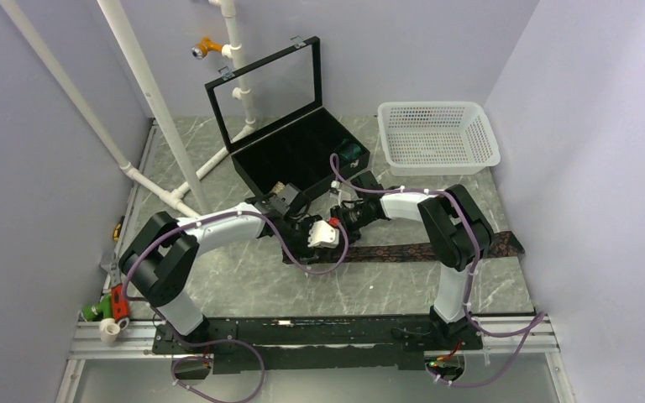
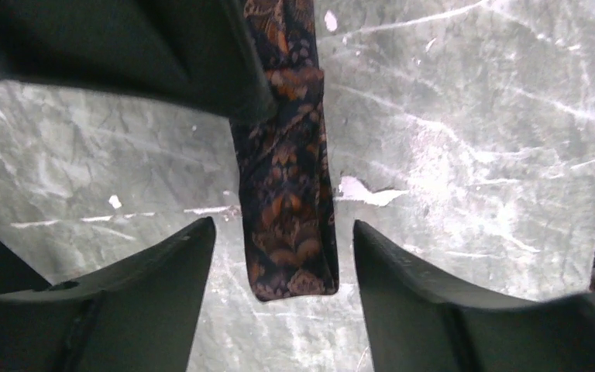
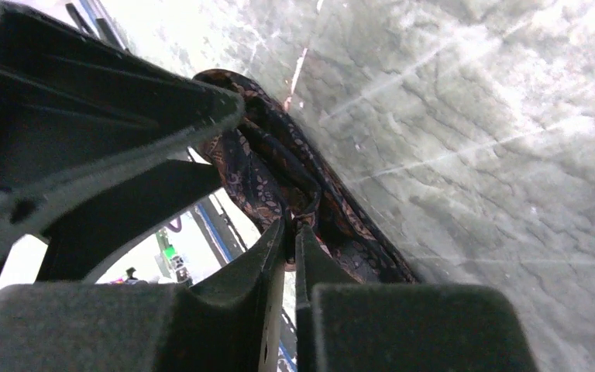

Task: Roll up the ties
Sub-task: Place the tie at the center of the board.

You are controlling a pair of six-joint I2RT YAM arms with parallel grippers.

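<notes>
A: At the left end of the dark tie [image 1: 386, 252], both grippers meet. The rest of it lies flat and straight across the table [image 1: 302, 290], running right under the right arm, wide end near the right wall.

B: Roll started?

A: Barely. The right wrist view shows one loose curl of fabric at the narrow end, nothing tight. I'd call it the first turn.

B: Jaws?

A: Right gripper [image 3: 290, 232] is pinched together on a fold of that curl. Left gripper [image 2: 283, 229] stands apart, a finger on each side of the narrow tip, touching nothing I can see.

B: Other ties?

A: There's a teal bundle [image 1: 353, 154] in a compartment of the black box [image 1: 290, 155], probably a rolled tie, but too small to be sure. I can pick out a tan one in the front corner. So two look stowed, and this one has nearly its full length to go.

B: Surface?

A: Grey marble-look top, smooth, with a few white scuffs. The fabric will likely slide on it, so the roll may loosen.

B: Surroundings?

A: The box sits at the back with its glass lid up, and a white basket [image 1: 437, 138] just right of it. White pipes [image 1: 147, 92] slant across the left. Pale lavender walls [image 1: 42, 126] on three sides.
</notes>
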